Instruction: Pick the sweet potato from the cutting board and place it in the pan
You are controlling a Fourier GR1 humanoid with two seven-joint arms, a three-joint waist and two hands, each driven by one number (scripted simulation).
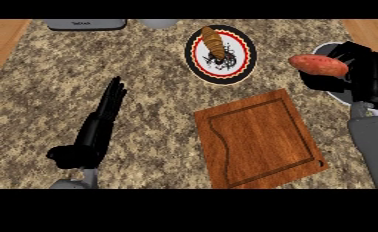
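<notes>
Sweet potato (318, 65), reddish-orange and long, is off the board and up at the far right, lying roughly level with its pointed end aimed left.

Starting at the left edge, a strip of pale wood (10, 38) borders the speckled stone counter (148, 101). At the top left a grey appliance (85, 24) is cut off by the frame, and just to its right a pale round object (159, 23) also shows only its lower rim. Lower down, the left hand (100, 126) rests on the counter with its fingers straight and together, pointing away from the robot and slightly right; it holds nothing and touches none of the other things.

Past the middle, near the top, sits a plate (240, 68) with a black rim, a red scalloped ring and a white centre. A brown bread roll (213, 42) lies on it, along with some dark bits.

Below and to the right of the plate lies the board (258, 141), a brown wooden slab turned a little askew, with a groove running round its face. Nothing lies on it.

At the far right, the right hand (356, 71) is curled round the right end of the sweet potato, carrying it above the pan (325, 51). The pan is mostly hidden behind hand and potato; only parts of its pale rim and dark inside show. The potato's left end sticks out past the pan's left rim. Whether it touches the pan cannot be told. The grey right forearm (363, 136) runs down along the right edge, just beside the board's right corner.
</notes>
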